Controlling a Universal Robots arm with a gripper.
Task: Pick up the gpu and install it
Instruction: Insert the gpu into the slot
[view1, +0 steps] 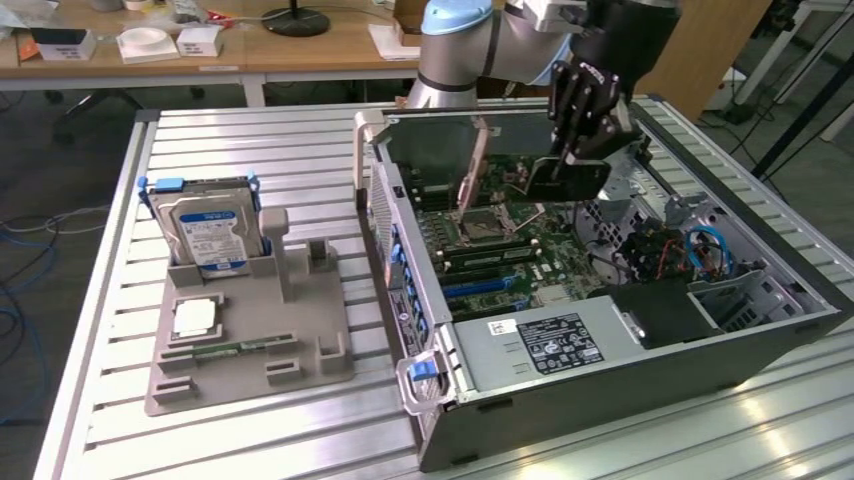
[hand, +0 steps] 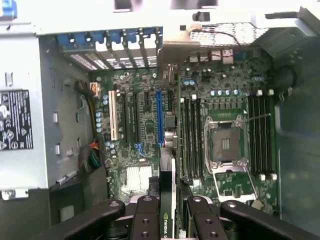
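The gpu (view1: 566, 180), a thin black card, hangs inside the open computer case (view1: 781, 300) above the green motherboard (view1: 521, 250). My gripper (view1: 571, 158) is shut on the card's upper edge, reaching down from the arm at the back. In the wrist view the gpu (hand: 167, 222) is edge-on between my gripper's (hand: 171, 216) two black fingers (hand: 146, 217), and its silvery bracket (hand: 176, 50) points toward the case's rear slot openings. The card runs roughly in line with the long blue slot (hand: 159, 117), a little to the side of it, and is held clear above the board.
On the exterior view's left, a grey holder (view1: 247, 345) carries a silver hard drive (view1: 204, 228) with a blue label, a narrow green memory stick (view1: 240, 348) and a small square chip (view1: 196, 318). The power supply (view1: 550, 345) fills the case's near end. Memory slots (hand: 190, 135) and the processor socket (hand: 225, 142) flank the card's line.
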